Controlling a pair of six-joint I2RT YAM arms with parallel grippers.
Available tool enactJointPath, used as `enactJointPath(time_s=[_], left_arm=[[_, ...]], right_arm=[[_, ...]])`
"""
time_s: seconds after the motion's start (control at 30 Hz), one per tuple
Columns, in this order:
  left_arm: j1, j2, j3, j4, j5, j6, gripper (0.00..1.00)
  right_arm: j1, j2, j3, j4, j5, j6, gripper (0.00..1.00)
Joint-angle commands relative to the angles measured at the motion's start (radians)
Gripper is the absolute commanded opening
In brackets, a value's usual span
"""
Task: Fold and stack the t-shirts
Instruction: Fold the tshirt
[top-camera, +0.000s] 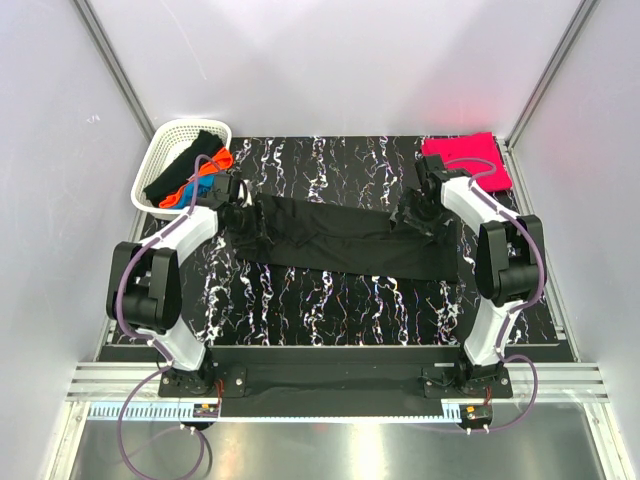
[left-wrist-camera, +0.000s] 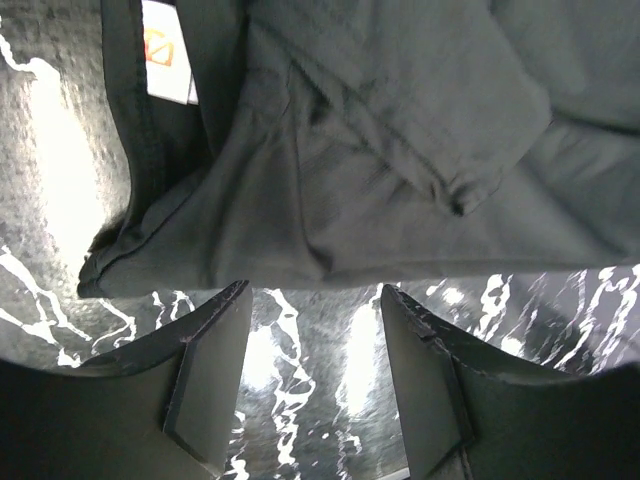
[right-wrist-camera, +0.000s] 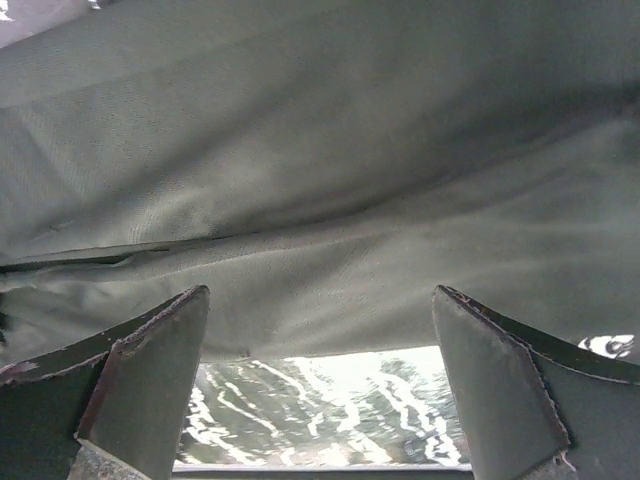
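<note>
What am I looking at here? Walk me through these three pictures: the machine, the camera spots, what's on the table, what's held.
Two robot arms are bolted at the table's near edge. The top picture looks down from above; the other two come from cameras on each wrist.

On the marbled table a large black t-shirt lies stretched between the arms. A folded pinkish-red t-shirt sits at the far right corner. A white basket at far left holds more shirts.

The left end effector and right end effector both stand open at the black shirt's edge, holding nothing.
</note>
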Motion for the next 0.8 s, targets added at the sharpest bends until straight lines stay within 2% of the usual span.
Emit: enactJointPath(time_s=[0.0,0.2,0.47,0.77], left_arm=[[-0.007,-0.024,0.010,0.069,-0.029,-0.071,0.59],[-0.065,-0.035,0.057,0.102,-0.089,-0.121,0.60],[-0.111,0.218,0.197,0.138,-0.075,-0.215,0.61],[-0.096,0.430,0.326,0.135,-0.092,-0.171,0.60]], right_arm=[[0.002,0.005,0.046,-0.003,0.036,-0.129,1.00],[0.002,0.020,0.071,-0.003,0.105,-0.206,1.00],[0.005,0.075,0.098,0.003,0.089,-0.244,1.00],[0.018,0.005,0.045,0.000,0.128,-0.272,1.00]])
